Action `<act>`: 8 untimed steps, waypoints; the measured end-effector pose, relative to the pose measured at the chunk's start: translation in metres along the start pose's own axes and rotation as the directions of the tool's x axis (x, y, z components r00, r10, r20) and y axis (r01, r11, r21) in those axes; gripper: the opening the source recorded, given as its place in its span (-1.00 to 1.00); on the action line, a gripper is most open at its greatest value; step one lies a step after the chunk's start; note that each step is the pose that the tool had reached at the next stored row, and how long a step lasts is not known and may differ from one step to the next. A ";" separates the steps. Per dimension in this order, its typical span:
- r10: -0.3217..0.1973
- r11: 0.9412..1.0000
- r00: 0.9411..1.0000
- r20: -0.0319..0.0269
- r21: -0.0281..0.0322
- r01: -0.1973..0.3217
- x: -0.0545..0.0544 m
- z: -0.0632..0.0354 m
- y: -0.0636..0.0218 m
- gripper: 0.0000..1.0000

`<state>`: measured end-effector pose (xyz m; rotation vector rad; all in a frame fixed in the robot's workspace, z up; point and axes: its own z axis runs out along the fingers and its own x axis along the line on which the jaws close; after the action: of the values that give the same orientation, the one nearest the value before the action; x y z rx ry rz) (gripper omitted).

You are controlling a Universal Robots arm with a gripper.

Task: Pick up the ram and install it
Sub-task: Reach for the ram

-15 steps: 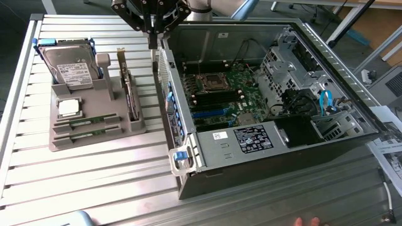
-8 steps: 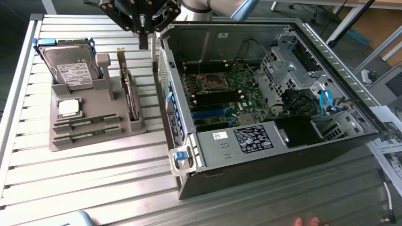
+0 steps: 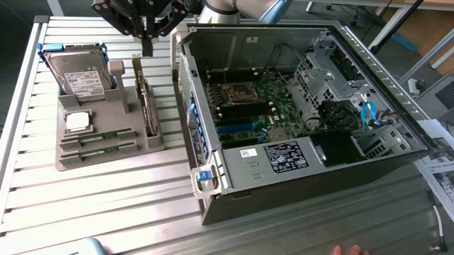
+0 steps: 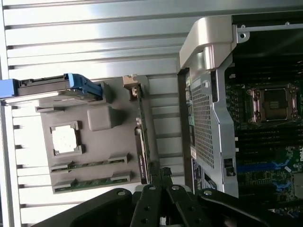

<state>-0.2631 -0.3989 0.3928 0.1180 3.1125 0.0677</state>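
Exterior view, bottom edge: someone's fingertips, cut off by the frame. Open computer case took centre-right. Ram sat in the gray tray at left-centre, two strips lying in their slots, chips too small to make out. Gripper hung at upper left near the far end of the upright card. Its body was cropped by the top edge, fingers clamped together on nothing, well clear of the ram.

No print can be read; the labels on the hard drive and the computer case are illegible.
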 end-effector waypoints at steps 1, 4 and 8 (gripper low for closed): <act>0.000 1.000 1.000 0.000 0.000 0.000 0.003 -0.0001 -0.0002 -0.79; 0.000 1.000 1.000 0.000 0.000 0.000 0.012 -0.0002 -0.0009 -0.79; 0.000 1.000 1.000 0.000 0.000 0.000 0.024 -0.0005 -0.0018 -0.79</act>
<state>-0.2868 -0.3989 0.3926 0.1180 3.1125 0.0676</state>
